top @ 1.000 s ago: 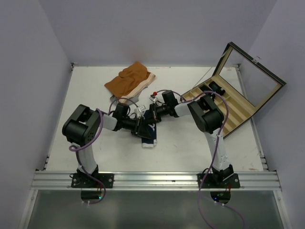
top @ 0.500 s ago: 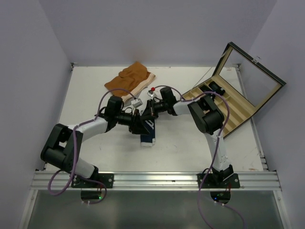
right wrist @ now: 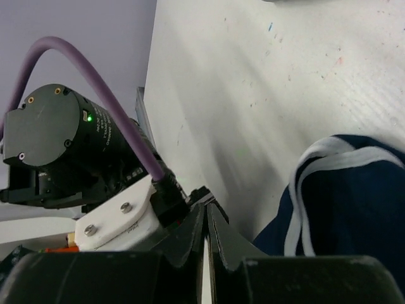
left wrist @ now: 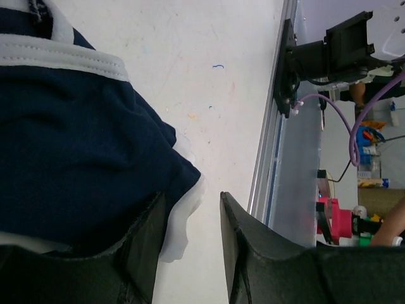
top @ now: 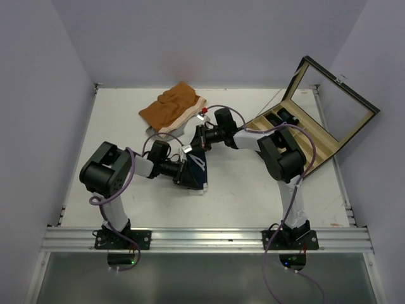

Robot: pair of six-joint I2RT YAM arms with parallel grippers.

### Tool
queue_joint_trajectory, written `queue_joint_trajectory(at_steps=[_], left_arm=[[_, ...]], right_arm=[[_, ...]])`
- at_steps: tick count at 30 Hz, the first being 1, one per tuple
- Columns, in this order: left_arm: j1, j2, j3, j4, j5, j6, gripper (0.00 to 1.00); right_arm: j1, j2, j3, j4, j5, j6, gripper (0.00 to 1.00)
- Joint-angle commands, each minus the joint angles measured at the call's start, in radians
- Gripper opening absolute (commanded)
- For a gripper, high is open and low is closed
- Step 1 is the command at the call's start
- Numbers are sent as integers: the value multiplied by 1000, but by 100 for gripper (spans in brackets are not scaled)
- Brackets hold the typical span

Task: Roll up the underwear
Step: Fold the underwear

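Centrally, the left gripper point(left wrist: 192, 212) stands with its fingers spread; a white-trimmed edge of the underwear point(left wrist: 69, 139) lies just beside one finger, unpinched. The right gripper point(right wrist: 206, 215), at the garment's far end, has its fingers pressed nearly together on nothing. The underwear lies folded into a narrow strip in the middle of the table point(top: 253, 183). Step, as judged: taking hold for a roll; next, the left fingers must close on that edge.
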Motion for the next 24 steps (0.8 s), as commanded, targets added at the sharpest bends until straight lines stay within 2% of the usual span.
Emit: queue_joint_trajectory(at_steps=[1,5,9,11,12,16,17,19,21,23,24], left_arm=[[7,-32,-20,93,-52,-9,45],[5,-205,-34,34,-43,65,47],[5,-292,-6,-150,-81,173,48],[5,-358,24,-222,-138,276,48],[5,-377,36,-332,-156,324,48],[-14,-472,84,-552,-290,709,47],[-24,-486,86,-577,-351,768,47],[-48,-533,72,-620,-388,920,47],[-77,-567,41,-603,-475,1023,47],[-126,-604,18,-580,-536,1069,47],[-145,-613,9,-553,-552,1098,47]], right_arm=[[1,-147,-20,-83,-5,-78,10],[15,-160,-70,-75,3,-81,10],[18,-83,-66,-58,-16,-83,10],[17,-22,-55,-51,-7,-113,10],[15,-2,-38,-69,-2,-127,9],[15,66,-18,-104,15,-179,9],[14,69,-20,-104,17,-196,9],[15,55,-14,-123,17,-202,9],[14,11,-2,-133,10,-190,11],[12,-41,2,-138,-3,-170,14],[12,-93,2,-147,-5,-170,20]])
